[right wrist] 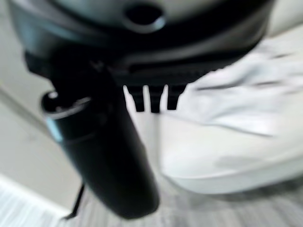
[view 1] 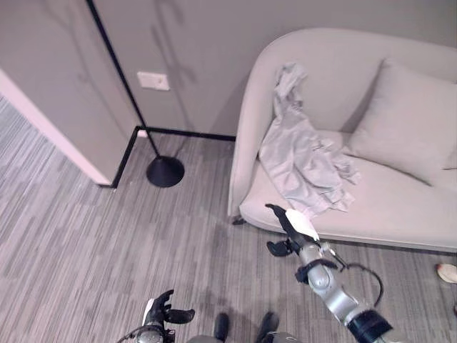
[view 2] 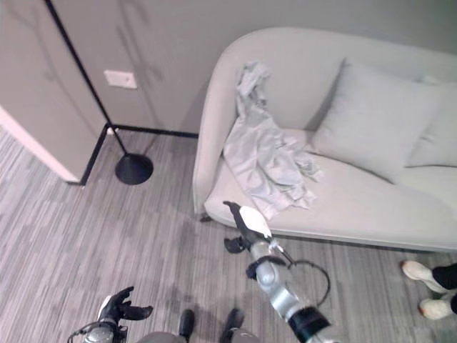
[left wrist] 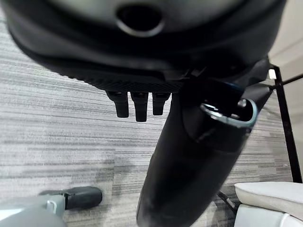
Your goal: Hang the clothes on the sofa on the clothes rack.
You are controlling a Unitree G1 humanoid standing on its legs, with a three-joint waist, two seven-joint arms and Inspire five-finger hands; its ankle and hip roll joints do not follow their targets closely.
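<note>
A light grey garment (view 1: pixel 303 153) lies crumpled on the left part of the pale sofa (view 1: pixel 400 207), one end draped up over the backrest. My right hand (view 1: pixel 291 225) hovers just in front of the sofa's front edge, below the garment's lower hem, fingers straight and empty; its wrist view shows the garment (right wrist: pixel 241 94) past the fingers (right wrist: pixel 151 99). My left hand (view 1: pixel 163 312) hangs low over the carpet, fingers relaxed, holding nothing. The black pole (view 1: pixel 118 78) of the clothes rack rises from a round base (view 1: pixel 165 171) on the floor left of the sofa.
A grey cushion (view 1: pixel 407 121) leans on the sofa's back at the right. A person's shoes (view 2: pixel 425 286) stand on the carpet at the far right. A beige wall with a white switch plate (view 1: pixel 153 81) runs behind the rack.
</note>
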